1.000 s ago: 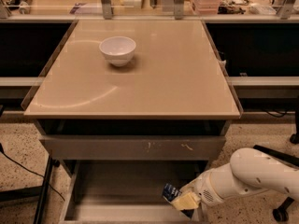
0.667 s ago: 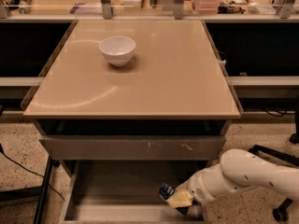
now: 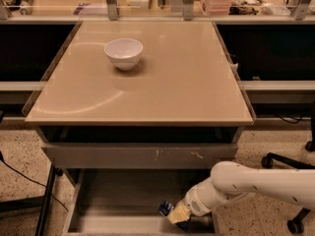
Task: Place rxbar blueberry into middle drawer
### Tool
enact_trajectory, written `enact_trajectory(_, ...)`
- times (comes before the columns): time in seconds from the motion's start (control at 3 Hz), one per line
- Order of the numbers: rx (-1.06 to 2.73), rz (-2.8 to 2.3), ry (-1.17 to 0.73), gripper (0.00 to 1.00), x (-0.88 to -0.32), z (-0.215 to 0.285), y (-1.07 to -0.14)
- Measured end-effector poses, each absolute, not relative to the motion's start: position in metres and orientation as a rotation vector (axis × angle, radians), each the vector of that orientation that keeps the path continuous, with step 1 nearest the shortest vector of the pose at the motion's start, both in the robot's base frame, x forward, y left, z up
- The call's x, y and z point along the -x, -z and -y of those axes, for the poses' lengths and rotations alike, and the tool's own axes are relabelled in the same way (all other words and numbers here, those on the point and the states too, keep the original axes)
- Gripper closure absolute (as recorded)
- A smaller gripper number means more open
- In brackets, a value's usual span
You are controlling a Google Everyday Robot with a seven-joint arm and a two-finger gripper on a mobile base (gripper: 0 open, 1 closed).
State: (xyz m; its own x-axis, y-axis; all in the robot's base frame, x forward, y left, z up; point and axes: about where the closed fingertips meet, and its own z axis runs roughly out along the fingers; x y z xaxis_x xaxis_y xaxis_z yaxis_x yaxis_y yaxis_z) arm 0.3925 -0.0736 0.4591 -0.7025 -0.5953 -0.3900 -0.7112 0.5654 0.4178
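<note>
The gripper (image 3: 177, 215), closed on the rxbar blueberry (image 3: 166, 208), hangs low inside the open middle drawer (image 3: 120, 193) near its front right corner, so I think it should lower the bar flat onto the bare floor, away from the side wall, before it releases.

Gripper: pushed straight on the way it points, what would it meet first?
The gripper, low inside the drawer and holding the rxbar, points toward the picture's left and slightly down. It would probably meet the drawer floor first, rxbar leading, though depth is unclear.
</note>
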Motion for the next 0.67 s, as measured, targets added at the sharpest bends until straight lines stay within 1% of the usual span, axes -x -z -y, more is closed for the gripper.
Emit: enact_trajectory(0.67,1.127,-2.692,-0.808,1.0,-0.383,0.064,-0.417)
